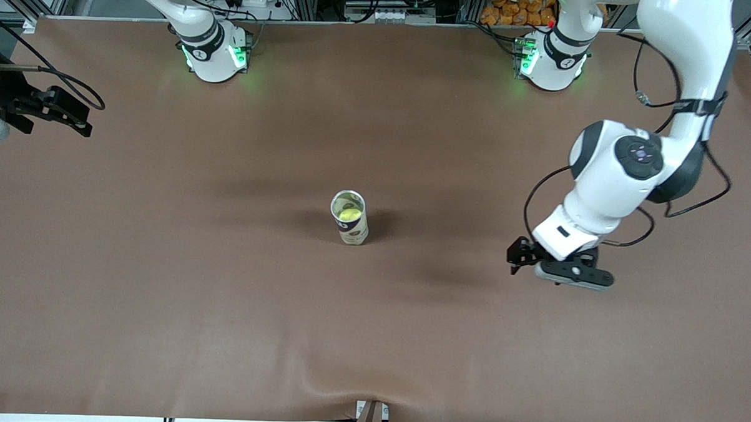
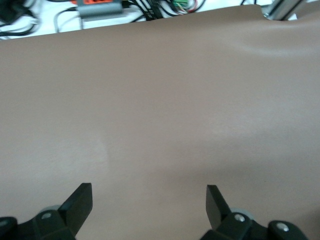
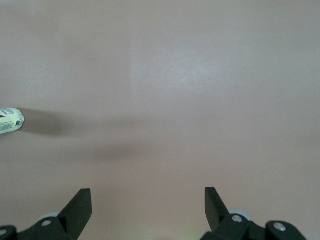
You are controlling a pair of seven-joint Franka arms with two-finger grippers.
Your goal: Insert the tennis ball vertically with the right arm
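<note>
Brown matting covers the whole table [image 1: 160, 303], with two white arm bases along its robot edge. One can [image 1: 349, 217] stands upright near the middle, its mouth open, and one yellow-green tennis ball [image 1: 348, 214] sits inside it. No other loose item shows on the mat.

One left gripper [image 1: 527, 257] hangs well above bare mat toward the left arm's end, well apart from the can. Its wrist view shows two dark fingers [image 2: 77, 202] spread wide with only mat between them, so it holds nothing.

One right gripper [image 1: 72, 122] is up over the table's right-arm end, well away from the can. Most of the right arm [image 1: 17, 101] is cut off by the picture's edge there. In the right wrist view its two fingers [image 3: 79, 207] also stand wide apart and empty, and only a sliver of the can [image 3: 11, 120] enters at the picture's edge, off to one side of the gripper. How deep the ball lies in the can is hard to make out
</note>
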